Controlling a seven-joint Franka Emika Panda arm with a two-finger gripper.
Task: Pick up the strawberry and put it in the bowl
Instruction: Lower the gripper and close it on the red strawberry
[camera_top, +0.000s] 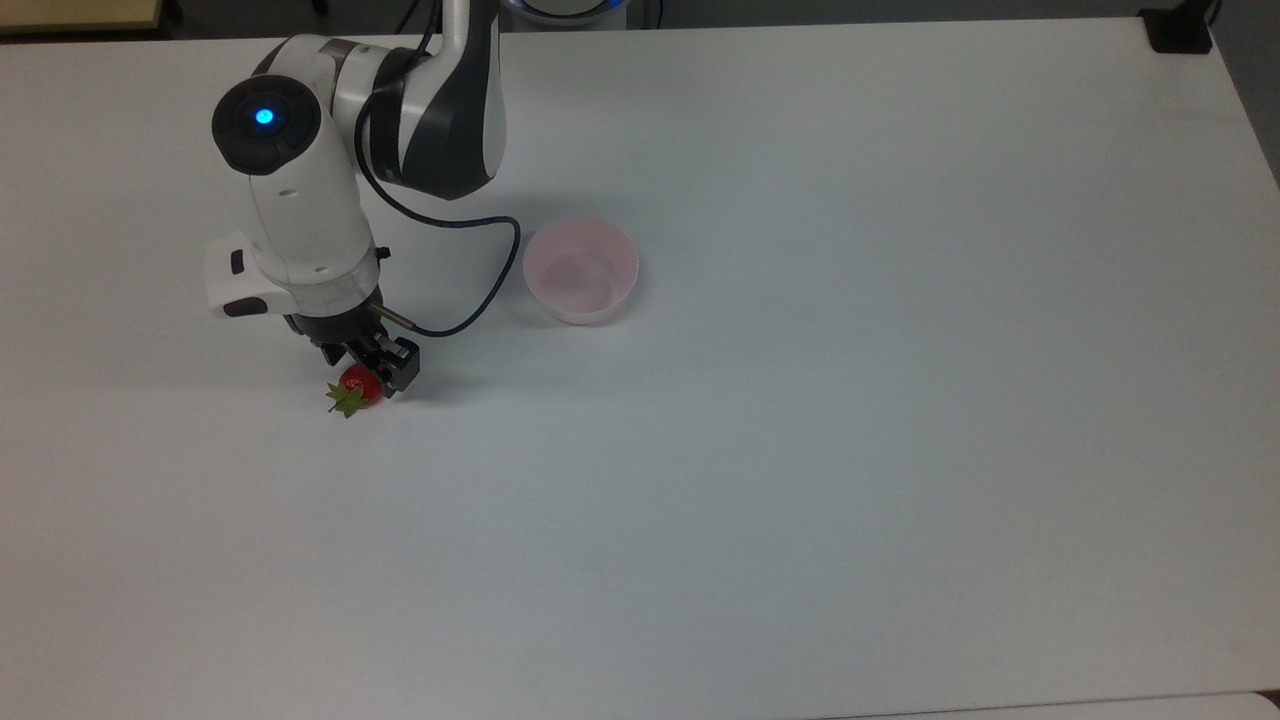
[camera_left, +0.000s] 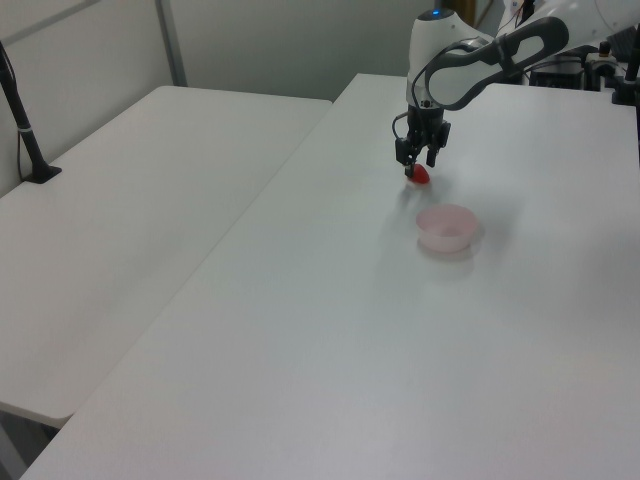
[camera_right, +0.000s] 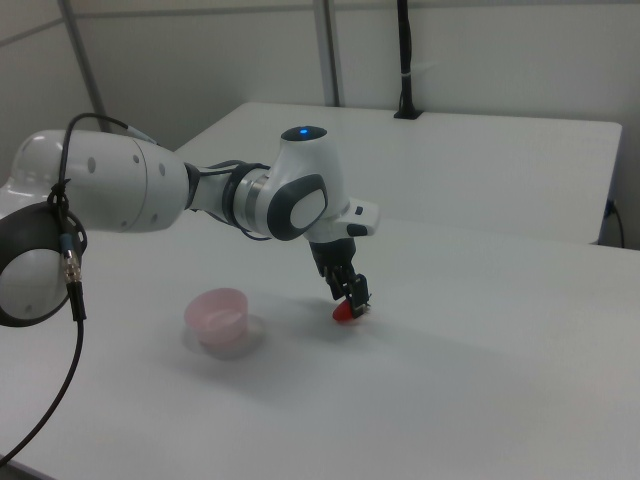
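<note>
fingers of the gripper (camera_top: 372, 372) sit parted around the strawberry (camera_top: 357, 386), not clamped yet; i'd squeeze gently mid-body before lifting toward the bowl (camera_top: 581, 270).

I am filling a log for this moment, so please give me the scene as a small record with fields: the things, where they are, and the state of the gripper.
strawberry: lying on the table, leafy cap toward the top view's lower left
bowl: upright, empty, apart from the strawberry, to the top view's right of it
gripper: down at the strawberry, fingers on either side of its red body, open
task stage: strawberry not yet lifted
</note>
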